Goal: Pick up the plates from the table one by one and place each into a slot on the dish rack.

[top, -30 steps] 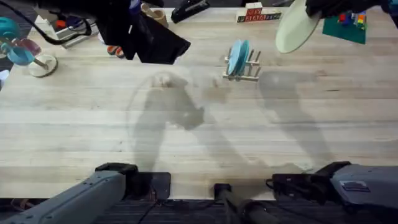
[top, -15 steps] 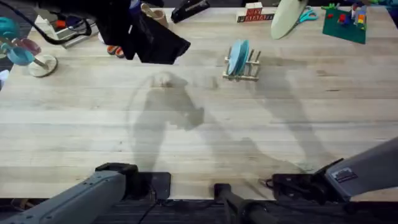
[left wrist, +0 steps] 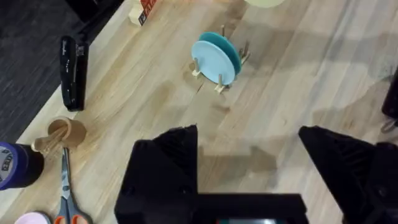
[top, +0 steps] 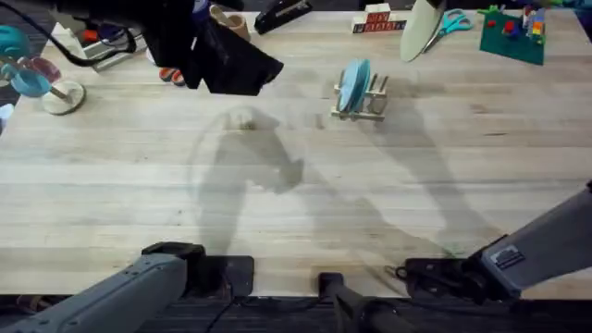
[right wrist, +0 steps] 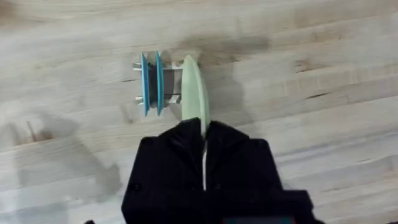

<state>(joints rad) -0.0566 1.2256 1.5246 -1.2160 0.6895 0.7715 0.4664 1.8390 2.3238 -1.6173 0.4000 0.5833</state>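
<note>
The right end effector (right wrist: pixel 203 140) pinches the cream plate (right wrist: pixel 194 93) on edge above the dish rack (right wrist: pixel 158 84). The plate should go straight down into the free slot at the blue plates' (right wrist: pixel 151 83) 3 o'clock side. The left end effector (left wrist: pixel 249 155) is wide open.

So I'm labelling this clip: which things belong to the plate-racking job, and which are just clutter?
Job:
dish rack
two blue plates already slotted
cream plate held in right gripper
table

Clutter:
scissors
stapler
green block board
</note>
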